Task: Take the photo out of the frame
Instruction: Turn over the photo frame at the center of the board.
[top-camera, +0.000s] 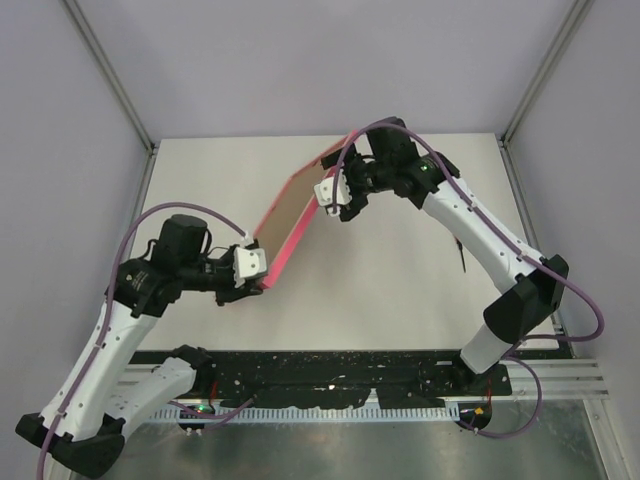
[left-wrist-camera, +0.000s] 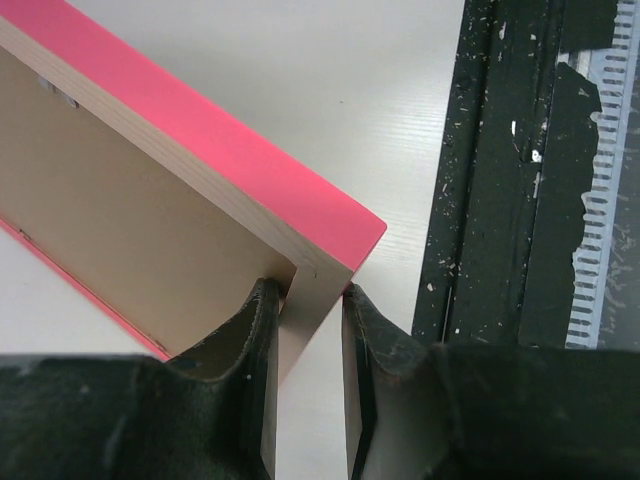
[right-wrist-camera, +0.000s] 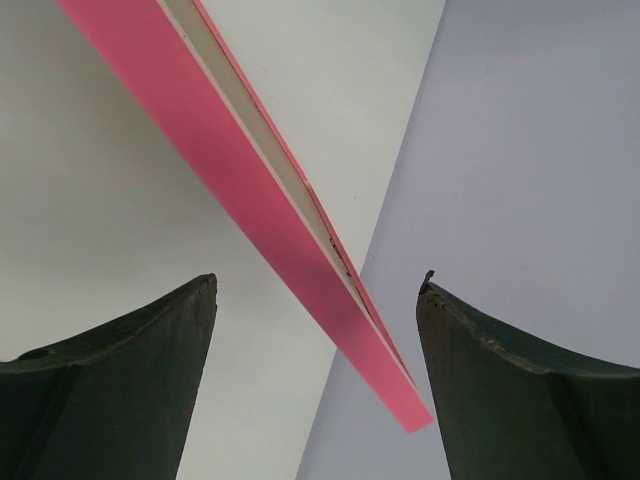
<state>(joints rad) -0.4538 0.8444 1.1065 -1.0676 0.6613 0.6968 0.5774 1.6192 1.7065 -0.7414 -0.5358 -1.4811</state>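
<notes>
Two white robot arms meet at a thin bright-pink rectangular picture frame that stands steeply tilted over the middle-left of the pale desk. The frame runs from near-left to far-right. Its plain brown backing board faces up and to the left, and the pink outer edge faces right. Whether its lower edge touches the desk cannot be told.

The left pincer pinches the frame at its near corner. In the left wrist view the pincer has one dark finger against the recessed brown back and the other on the outer side of the pale wooden rim.

The right pincer sits at the far end of the frame with its jaws spread wide. In the right wrist view the pink edge crosses diagonally between the two dark fingers and touches neither.

The photo's printed face shows in no view. A scuffed black strip lines the near edge of the desk.
</notes>
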